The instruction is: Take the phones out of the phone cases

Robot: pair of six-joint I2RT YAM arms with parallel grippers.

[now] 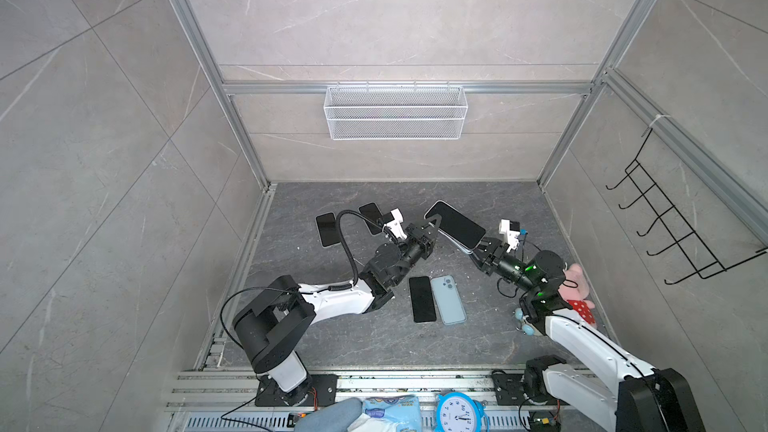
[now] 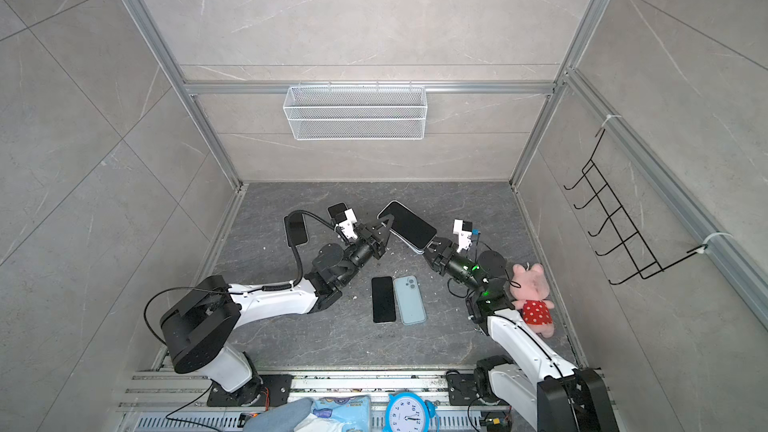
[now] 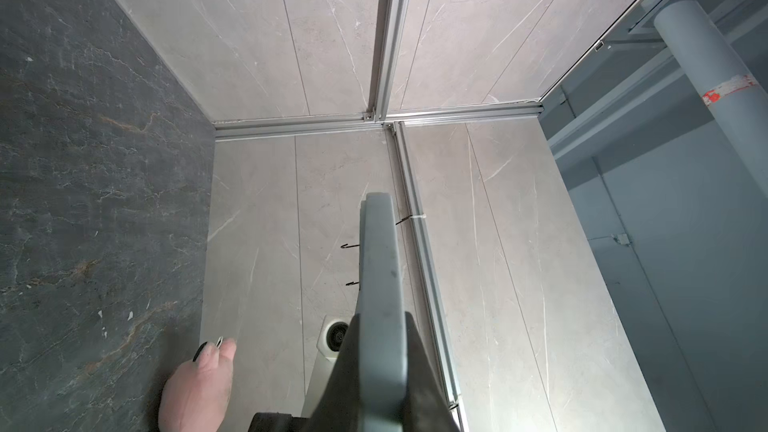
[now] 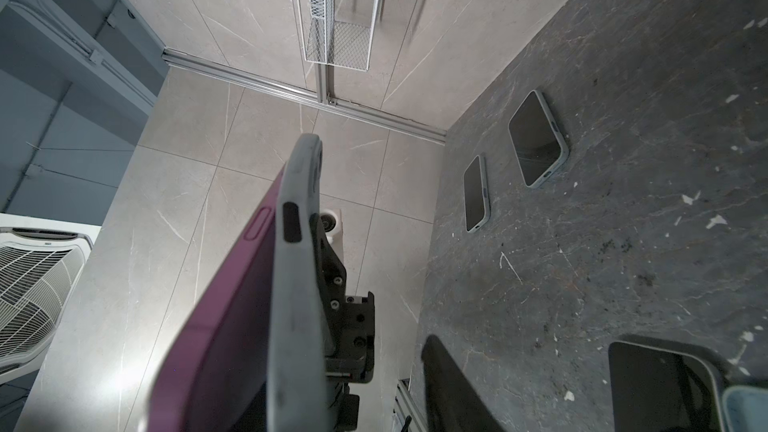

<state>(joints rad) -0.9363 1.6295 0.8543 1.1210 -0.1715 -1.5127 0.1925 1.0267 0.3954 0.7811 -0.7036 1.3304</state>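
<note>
Mid-frame above the table [image 1: 332,338], the phone [image 1: 455,224] hangs partly peeled from its phone case [image 4: 291,305]; the left gripper [image 1: 435,224] pinches the case tight, the right gripper [image 1: 476,248] straddles the phone's end, grip unclear, so a steady pull apart looks next.

**A:** Item one, top views: the light?

**B:** Even and soft, from overhead. The wall tiles [image 1: 395,14] were bright and the dark tabletop [image 1: 374,347] was dimmer. Shadows under the arms were faint. There was wide-angle stretch at the edges.

**A:** Item two, wrist views?

**B:** Dimmer. The phone case [image 3: 380,284] sat close to the lens and was blurred; the phone [image 4: 216,326] was likewise soft. A glare patch lay on the tile beside it. The tabletop's edge curved near the border, and the far specks were sharp.
</note>
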